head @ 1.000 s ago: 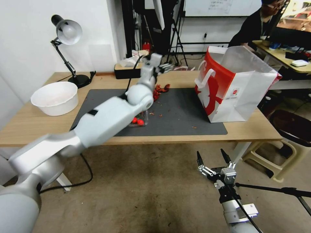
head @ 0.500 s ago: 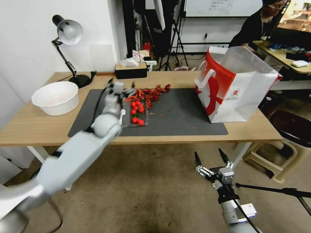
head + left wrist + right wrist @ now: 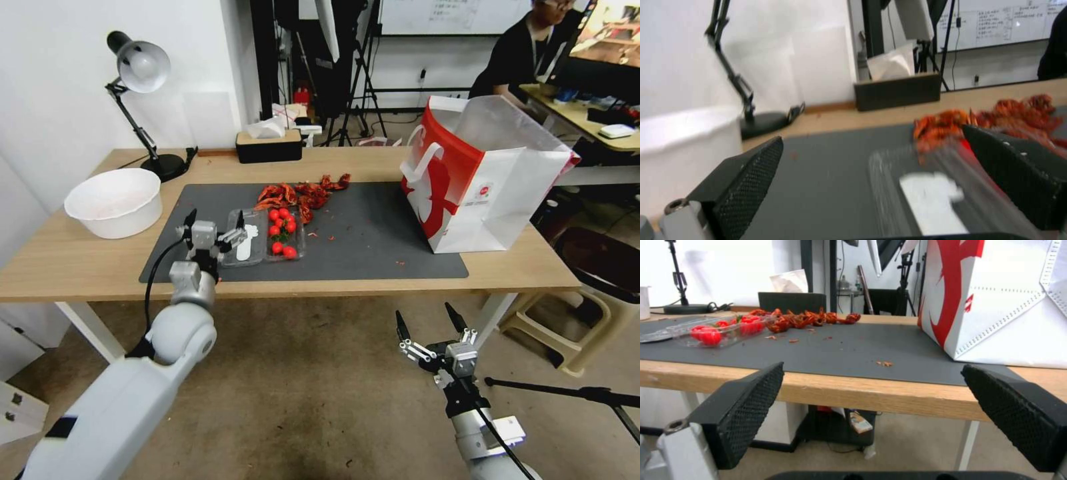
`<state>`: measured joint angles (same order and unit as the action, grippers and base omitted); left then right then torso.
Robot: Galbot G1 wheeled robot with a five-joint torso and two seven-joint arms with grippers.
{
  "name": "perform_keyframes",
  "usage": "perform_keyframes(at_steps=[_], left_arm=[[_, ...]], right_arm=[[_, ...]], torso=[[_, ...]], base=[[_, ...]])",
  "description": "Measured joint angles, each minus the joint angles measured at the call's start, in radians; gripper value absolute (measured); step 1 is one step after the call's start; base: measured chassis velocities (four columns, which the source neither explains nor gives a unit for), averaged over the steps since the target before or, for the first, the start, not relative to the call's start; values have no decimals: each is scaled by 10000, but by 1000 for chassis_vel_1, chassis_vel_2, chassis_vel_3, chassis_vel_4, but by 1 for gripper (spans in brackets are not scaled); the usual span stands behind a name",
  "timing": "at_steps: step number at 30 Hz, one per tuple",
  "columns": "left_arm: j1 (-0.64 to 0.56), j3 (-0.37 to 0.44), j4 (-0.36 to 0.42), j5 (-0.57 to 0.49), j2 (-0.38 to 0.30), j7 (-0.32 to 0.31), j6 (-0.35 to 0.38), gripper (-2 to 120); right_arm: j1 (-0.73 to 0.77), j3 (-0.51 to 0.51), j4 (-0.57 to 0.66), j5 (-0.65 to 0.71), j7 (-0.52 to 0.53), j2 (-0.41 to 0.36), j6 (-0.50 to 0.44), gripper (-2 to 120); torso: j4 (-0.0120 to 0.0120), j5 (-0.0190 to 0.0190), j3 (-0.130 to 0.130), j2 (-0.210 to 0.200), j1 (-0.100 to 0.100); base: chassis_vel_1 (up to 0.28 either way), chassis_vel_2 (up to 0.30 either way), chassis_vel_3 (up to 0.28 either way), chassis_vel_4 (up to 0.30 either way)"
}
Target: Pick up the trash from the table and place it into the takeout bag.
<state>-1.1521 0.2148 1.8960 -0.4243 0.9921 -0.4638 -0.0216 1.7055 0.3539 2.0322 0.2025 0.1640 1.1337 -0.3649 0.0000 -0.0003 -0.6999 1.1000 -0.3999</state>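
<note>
The left tool (image 3: 215, 224) was seen over the near left part of the dark grey mat (image 3: 373, 233), its fingers spread wide and gripping nothing, just beside a clear plastic tray (image 3: 265, 235) that held red cherry tomatoes (image 3: 281, 230) and a white label. In the left wrist view the tray (image 3: 925, 190) lay between the two fingers, though contact could not be judged. A heap of red crayfish shells (image 3: 303, 193) was found on the mat just behind the tray, with small crumbs scattered nearby. A white bowl (image 3: 115, 201) stood on the left of the worktop (image 3: 53, 263), near a black desk lamp (image 3: 137, 73). The takeout bag (image 3: 483, 177) stood upright and open-topped at the right end of the mat. The right tool (image 3: 430, 321) was held low before the worktop's front edge, fingers wide apart and empty.
</note>
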Motion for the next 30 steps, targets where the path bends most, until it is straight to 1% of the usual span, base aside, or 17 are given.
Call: perform_keyframes(at_steps=[1, 2, 3, 5, 6, 8, 9, 11, 12, 13, 14, 15, 17, 18, 20, 26, 30], left_arm=[[-502, 260, 216, 84, 154, 54, -55, 100], [-502, 260, 216, 84, 154, 54, -55, 100], [-828, 443, 361, 160, 254, 122, -129, 100], [-1560, 760, 628, 401, 485, 301, -394, 100], [-1560, 760, 628, 401, 485, 301, -394, 100], [-2296, 1131, 946, 636, 707, 491, -678, 100], [-2296, 1131, 946, 636, 707, 491, -678, 100], [-2964, 1418, 1223, 816, 946, 645, -885, 100], [-2964, 1418, 1223, 816, 946, 645, -885, 100], [-3269, 1501, 1325, 975, 1083, 689, -994, 100], [-3611, 1556, 1383, 1177, 1252, 725, -1142, 100], [-3611, 1556, 1383, 1177, 1252, 725, -1142, 100], [-4106, 1615, 1478, 1367, 1489, 843, -1318, 100], [-4106, 1615, 1478, 1367, 1489, 843, -1318, 100], [-4578, 1652, 1561, 1430, 1637, 941, -1429, 100], [-5149, 1717, 1738, 1518, 1628, 1079, -1614, 100], [-5266, 1750, 1742, 1547, 1697, 1194, -1766, 100]], right_arm=[[2, 3, 6, -21, 0, 3, -8, 100], [2, 3, 6, -21, 0, 3, -8, 100], [1, 12, 10, -27, 1, 3, -15, 100], [-15, 47, 11, -53, 22, -2, -44, 100], [-15, 47, 11, -53, 22, -2, -44, 100], [-42, 78, 11, -68, 32, -15, -82, 100], [-42, 78, 11, -68, 32, -15, -82, 100], [-89, 102, 14, -66, 34, -31, -110, 100], [-89, 102, 14, -66, 34, -31, -110, 100], [-125, 108, 16, -52, 34, -30, -127, 100], [-166, 108, 27, -17, 38, -28, -125, 100], [-166, 108, 27, -17, 38, -28, -125, 100], [-246, 95, 34, 20, 32, -23, -108, 100], [-246, 95, 34, 20, 32, -23, -108, 100], [-335, 85, 34, 43, 10, -10, -75, 100], [-481, 29, -9, 292, 85, -29, 202, 100], [-628, 38, -46, 598, 93, -11, 315, 100]], torso=[[1, 0, 0, 0, 1], [1, 0, 0, 0, 1], [1, 7, 0, 0, 1], [0, 0, 0, 0, 1], [0, 0, 0, 0, 1], [0, 6, 0, 0, 1], [0, 6, 0, 0, 1], [0, 2, 0, 0, 0], [0, 2, 0, 0, 0], [-1, 6, 0, 0, 0], [0, 2, 0, 0, -1], [0, 2, 0, 0, -1], [0, 4, 0, 1, 0], [0, 4, 0, 1, 0], [0, 2, 0, 0, 0], [-1, 4, 0, 0, 0], [-1, 4, 0, 0, 0]], base=[[0, 0, 0, 0], [0, 0, 0, 0], [0, 0, 0, 0], [0, 0, 0, 0], [0, 0, 0, 0], [0, 0, 0, 0], [0, 0, 0, 0], [0, 0, 0, 0], [0, 0, 0, 0], [0, 0, 0, 0], [0, 0, 0, 0], [0, 0, 0, 0], [0, 0, 0, 0], [0, 0, 0, 0], [0, 0, 0, 0], [0, 0, 0, 0], [0, 0, 0, 0]])
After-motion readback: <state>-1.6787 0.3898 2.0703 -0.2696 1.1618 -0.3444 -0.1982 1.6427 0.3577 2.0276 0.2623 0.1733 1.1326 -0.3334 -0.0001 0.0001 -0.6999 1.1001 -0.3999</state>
